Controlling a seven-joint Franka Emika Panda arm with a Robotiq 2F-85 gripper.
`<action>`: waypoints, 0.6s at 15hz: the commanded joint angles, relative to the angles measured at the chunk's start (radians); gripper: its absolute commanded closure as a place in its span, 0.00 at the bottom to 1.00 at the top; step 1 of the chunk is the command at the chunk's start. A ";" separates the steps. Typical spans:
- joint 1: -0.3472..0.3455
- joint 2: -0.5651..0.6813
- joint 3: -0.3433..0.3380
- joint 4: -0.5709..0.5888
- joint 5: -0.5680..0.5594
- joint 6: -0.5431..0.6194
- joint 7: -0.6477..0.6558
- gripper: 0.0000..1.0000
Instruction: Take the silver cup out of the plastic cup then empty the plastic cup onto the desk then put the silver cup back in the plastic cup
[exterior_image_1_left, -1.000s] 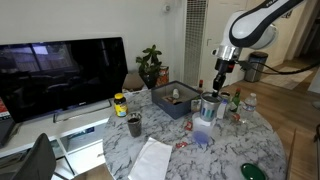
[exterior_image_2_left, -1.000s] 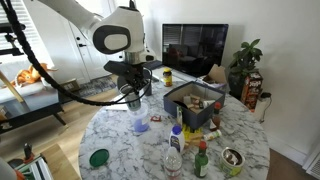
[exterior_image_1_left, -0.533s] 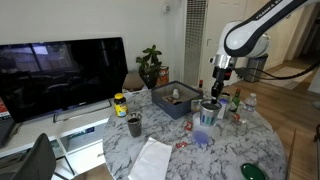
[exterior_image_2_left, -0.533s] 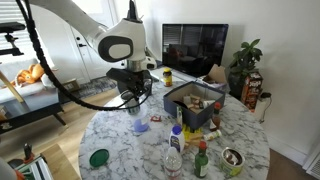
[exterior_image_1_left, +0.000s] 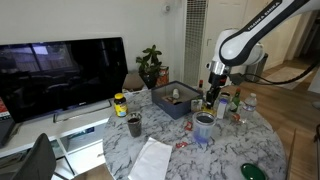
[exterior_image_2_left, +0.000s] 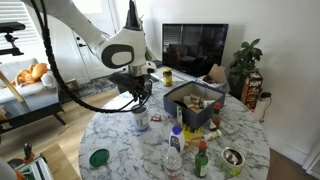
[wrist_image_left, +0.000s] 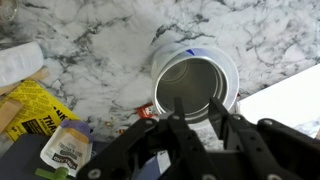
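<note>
Round marble table (exterior_image_1_left: 240, 148) fills the near half of both exterior views (exterior_image_2_left: 118, 145). White robot arm (exterior_image_1_left: 245, 35) reaches in from the far right; seen from the opposite side, it comes from the far left (exterior_image_2_left: 118, 52). Black TV (exterior_image_1_left: 60, 75) sits beyond the table. Grey tray (exterior_image_2_left: 190, 113) of clutter is mid-table, just right of the cups in that exterior view.

Plastic cup (exterior_image_1_left: 203, 134) stands upright on the table with the silver cup (exterior_image_1_left: 204, 120) nested inside it. Both exterior views look down at an angle on the cups' open top, and the nesting can be seen in the first. The wrist view looks straight down: the silver cup's shiny inside (wrist_image_left: 192, 88) is ringed by the pale plastic rim (wrist_image_left: 190, 47), both upright on bare marble (wrist_image_left: 110, 40).

End effector (exterior_image_1_left: 211, 99) hangs just above the cups, pointing down (exterior_image_2_left: 140, 101). Exterior views do not resolve the fingers. In the wrist view the end effector (wrist_image_left: 197, 122) is partly open and empty, its dark fingers (wrist_image_left: 172, 128) over the cup's near rim; whether they touch it is unclear.

Dark brown cup (exterior_image_1_left: 134, 125) is well left of the cups. Green lid (exterior_image_2_left: 98, 157) lies at the near edge. Yellow packets (wrist_image_left: 30, 112) lie left of the cups, readable only from the wrist.
</note>
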 joint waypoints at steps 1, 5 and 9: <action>0.001 0.012 0.011 0.010 -0.008 0.022 0.039 0.33; 0.001 -0.047 0.010 0.011 -0.020 -0.006 0.105 0.02; 0.003 -0.141 0.007 0.003 -0.064 -0.020 0.198 0.00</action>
